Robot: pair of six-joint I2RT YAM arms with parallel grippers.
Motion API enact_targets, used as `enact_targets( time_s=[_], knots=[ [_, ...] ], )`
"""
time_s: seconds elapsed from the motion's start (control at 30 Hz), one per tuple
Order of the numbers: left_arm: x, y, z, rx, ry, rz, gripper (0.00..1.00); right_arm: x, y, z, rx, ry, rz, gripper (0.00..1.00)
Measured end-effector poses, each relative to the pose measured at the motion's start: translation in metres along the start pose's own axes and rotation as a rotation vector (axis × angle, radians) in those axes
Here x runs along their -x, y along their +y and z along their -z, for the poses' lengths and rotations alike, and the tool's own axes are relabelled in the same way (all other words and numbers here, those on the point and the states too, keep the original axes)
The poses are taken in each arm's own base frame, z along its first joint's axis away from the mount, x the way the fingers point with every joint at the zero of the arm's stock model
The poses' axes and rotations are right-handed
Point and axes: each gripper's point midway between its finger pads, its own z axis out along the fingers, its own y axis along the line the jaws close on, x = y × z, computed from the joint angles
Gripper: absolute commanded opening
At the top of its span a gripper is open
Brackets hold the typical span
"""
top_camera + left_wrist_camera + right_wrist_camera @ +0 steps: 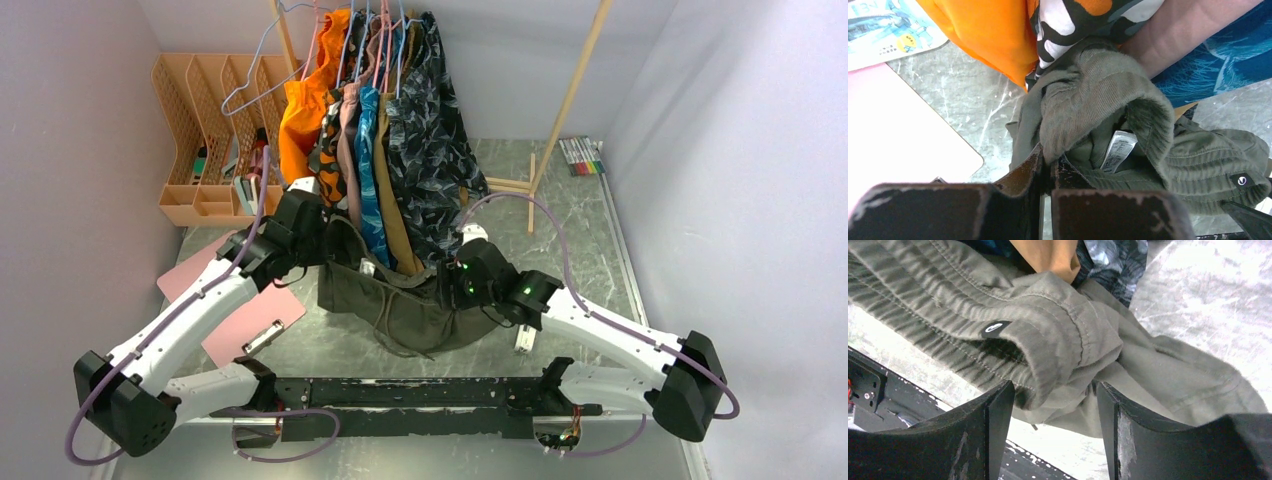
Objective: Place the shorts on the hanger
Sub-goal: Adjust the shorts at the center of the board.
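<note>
- Here, pinches the ribbed waistband of the plain dark olive-green fabric shorts (400, 305) in the left hand (1047, 161), with both fingers pressed together on a fold of the cloth.
- Holds that end of the shorts raised above the grey marbled desk (580, 250), close under the hems of the hanging clothes.
- Shows, in the left wrist view, a white sewn-in label (1118, 150) inside the turned-over waistband and a small black logo tab (1241, 180) farther along it.
- Sets the right hand (1054, 387) at the other end of the waistband, fingers standing apart around a bunched fold of the olive cloth; cannot tell whether that fold presses on both fingers.
- Lets the middle and legs of the shorts sag onto the desk between the two hands.
- Finds the thin light-blue triangular clothes hanger (240, 72) hooked at the top of the wooden clothes rack (575, 90), at the left end of the row, just beside the bright orange garment (305, 110) and well apart from the shorts.
- Puts the dark grey camouflage-patterned garment (435, 150) at the right end of that row, with its hem just above the shorts.
- Has, on the left of the desk, a peach lattice file rack (195, 120) and a flat pink clipboard (235, 320) beneath the left arm, and marker pens (582, 155) far right.
</note>
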Motion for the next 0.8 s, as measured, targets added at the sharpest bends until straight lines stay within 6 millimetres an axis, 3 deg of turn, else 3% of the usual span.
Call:
enact_targets(
  time_s=[0.23, 0.43, 0.6, 0.7, 0.77, 0.8],
  knots=[
    [0.001, 0.002, 0.0, 0.016, 0.011, -0.042, 0.07, 0.02, 0.011, 0.003, 0.022, -0.029, 0.124, 0.68],
    [0.002, 0.002, 0.0, 0.018, 0.014, -0.057, 0.07, 0.024, 0.019, -0.01, -0.018, -0.012, 0.237, 0.67],
    [0.002, 0.003, 0.0, 0.018, 0.014, -0.062, 0.07, 0.023, 0.011, -0.023, -0.1, 0.011, 0.312, 0.62],
    [0.002, 0.003, 0.0, 0.018, 0.014, -0.062, 0.07, 0.027, 0.004, -0.023, -0.14, 0.007, 0.342, 0.35],
    [0.002, 0.003, 0.0, 0.018, 0.015, -0.063, 0.07, 0.035, 0.005, -0.022, -0.154, -0.01, 0.353, 0.0],
    [0.002, 0.003, 0.0, 0.018, 0.015, -0.063, 0.07, 0.038, 0.005, -0.021, -0.158, -0.019, 0.359, 0.0]
  ],
)
